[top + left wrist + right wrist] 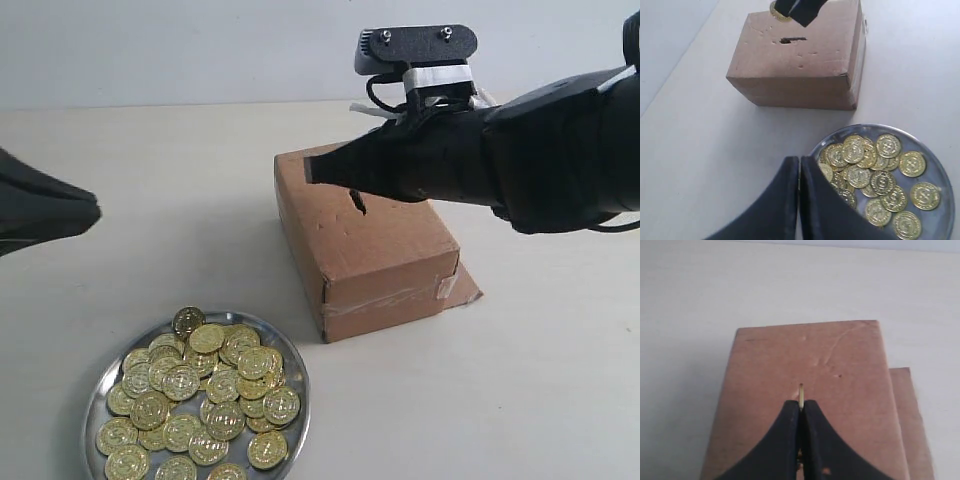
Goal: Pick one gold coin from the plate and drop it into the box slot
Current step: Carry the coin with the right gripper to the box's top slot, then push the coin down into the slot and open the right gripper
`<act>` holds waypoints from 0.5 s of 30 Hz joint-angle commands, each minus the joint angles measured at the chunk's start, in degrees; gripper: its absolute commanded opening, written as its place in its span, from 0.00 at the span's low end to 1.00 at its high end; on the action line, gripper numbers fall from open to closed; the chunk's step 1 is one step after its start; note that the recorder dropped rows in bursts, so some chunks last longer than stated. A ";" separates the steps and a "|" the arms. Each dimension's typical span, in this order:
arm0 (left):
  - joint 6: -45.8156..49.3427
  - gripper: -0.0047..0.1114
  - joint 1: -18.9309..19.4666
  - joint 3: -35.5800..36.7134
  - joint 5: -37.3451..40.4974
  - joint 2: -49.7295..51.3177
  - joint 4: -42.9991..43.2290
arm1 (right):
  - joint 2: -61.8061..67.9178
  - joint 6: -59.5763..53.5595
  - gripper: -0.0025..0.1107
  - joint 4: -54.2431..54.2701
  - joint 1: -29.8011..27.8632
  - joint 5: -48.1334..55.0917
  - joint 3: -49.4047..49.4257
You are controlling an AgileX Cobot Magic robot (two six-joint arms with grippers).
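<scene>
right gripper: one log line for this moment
right gripper: shut on coin | position: above box | slot: coin not in | left gripper: shut, empty

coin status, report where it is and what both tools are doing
Right tool shut on one coin, edge-on, above the box. Left tool shut, empty, near the plate. Slot clear, coin not in yet.
</scene>
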 commanded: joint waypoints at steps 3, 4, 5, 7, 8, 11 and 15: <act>-4.61 0.04 -0.08 0.13 8.32 -9.15 0.15 | 2.47 -7.16 0.02 4.81 -0.10 -3.08 -0.22; -4.61 0.04 -0.08 0.13 8.76 -10.28 0.15 | 2.68 -7.16 0.02 4.81 -0.10 -3.08 -0.22; -4.61 0.04 -0.08 0.13 9.17 -11.31 0.15 | 2.88 -7.16 0.02 4.81 -0.10 -2.83 -0.22; -4.61 0.04 -0.08 0.13 9.69 -12.83 0.15 | 3.14 -7.16 0.02 4.81 -0.10 -2.72 -0.22; -4.61 0.04 -0.08 0.13 9.79 -13.49 0.15 | 3.44 -7.16 0.02 4.98 -0.10 -2.44 -0.22; -4.61 0.04 -0.08 0.13 10.18 -14.67 0.15 | 4.39 -7.16 0.02 5.22 -0.10 -0.52 -0.22; -4.61 0.04 -0.08 0.13 10.40 -14.90 0.15 | 5.26 -6.80 0.02 5.22 -0.10 0.74 -0.89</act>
